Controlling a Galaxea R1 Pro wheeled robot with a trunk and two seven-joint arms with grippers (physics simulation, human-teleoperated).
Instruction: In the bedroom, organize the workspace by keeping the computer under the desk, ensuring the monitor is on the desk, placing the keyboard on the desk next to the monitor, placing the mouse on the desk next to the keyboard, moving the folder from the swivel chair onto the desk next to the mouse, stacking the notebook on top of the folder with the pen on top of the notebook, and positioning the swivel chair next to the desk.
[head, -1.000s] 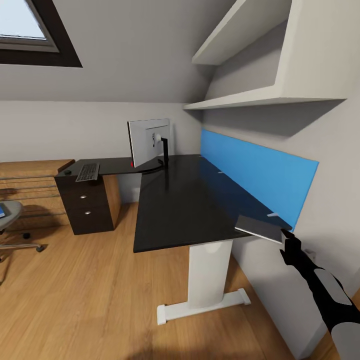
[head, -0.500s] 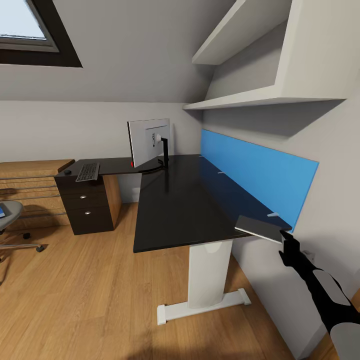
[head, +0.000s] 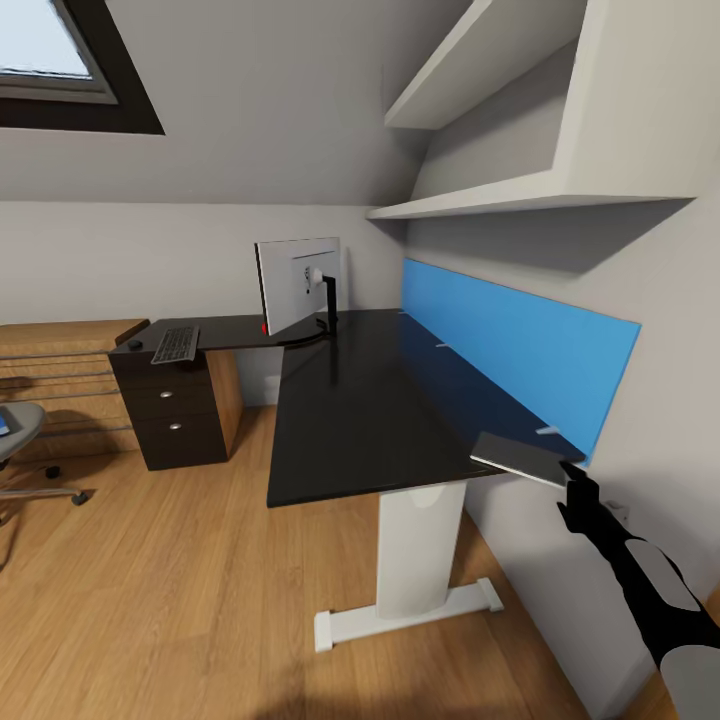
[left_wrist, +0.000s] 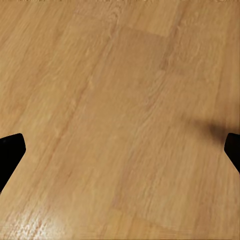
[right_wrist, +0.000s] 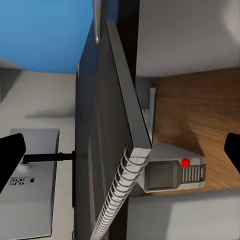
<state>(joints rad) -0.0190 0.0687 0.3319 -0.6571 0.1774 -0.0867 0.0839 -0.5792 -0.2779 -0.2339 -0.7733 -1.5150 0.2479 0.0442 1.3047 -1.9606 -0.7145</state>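
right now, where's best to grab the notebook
Pinch the notebook by its spiral-bound edge, coming from the robot's side of the desk. It lies flat and thin, that edge seemingly jutting past the corner, facing the right end effector.

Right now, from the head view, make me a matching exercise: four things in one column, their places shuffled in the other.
1 monitor
2 keyboard
3 notebook
4 swivel chair

A on the floor, apart from the desk
B desk's near right corner, overhanging the edge
C desk's far wing, above the drawers
D standing at the desk's bend

Pairs: 1-D, 2-C, 3-B, 4-A
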